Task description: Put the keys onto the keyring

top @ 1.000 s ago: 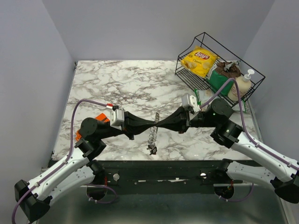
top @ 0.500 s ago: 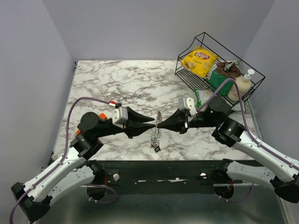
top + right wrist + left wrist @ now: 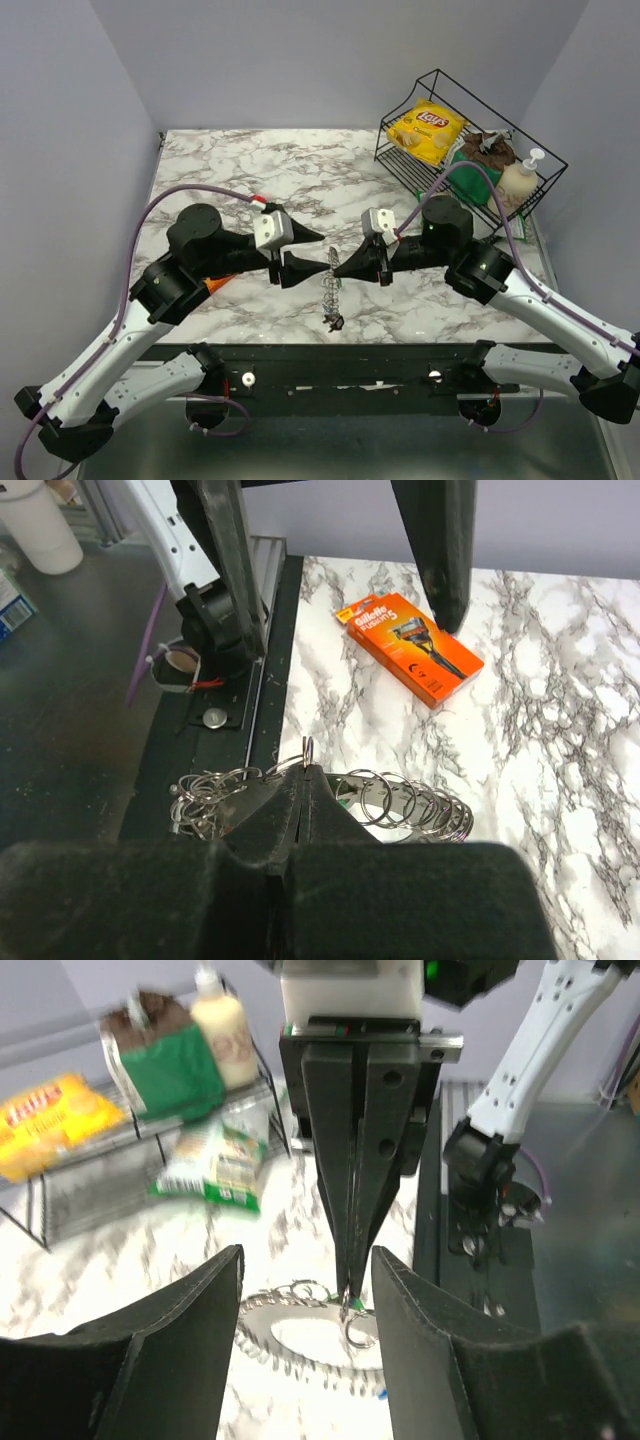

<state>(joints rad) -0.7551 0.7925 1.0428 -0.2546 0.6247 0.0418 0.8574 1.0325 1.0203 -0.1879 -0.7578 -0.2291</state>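
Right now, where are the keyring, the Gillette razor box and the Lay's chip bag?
keyring [image 3: 415, 802], right wrist view, on the middle rings of the chain.
Gillette razor box [image 3: 410, 648], right wrist view, centre of its orange top face.
Lay's chip bag [image 3: 427, 128], top external view, on the yellow front.

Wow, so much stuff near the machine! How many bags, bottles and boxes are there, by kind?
Bags: 3 (Lay's bag, green bag, green-and-white packet)
Pump bottle: 1
Razor box: 1
Total: 5
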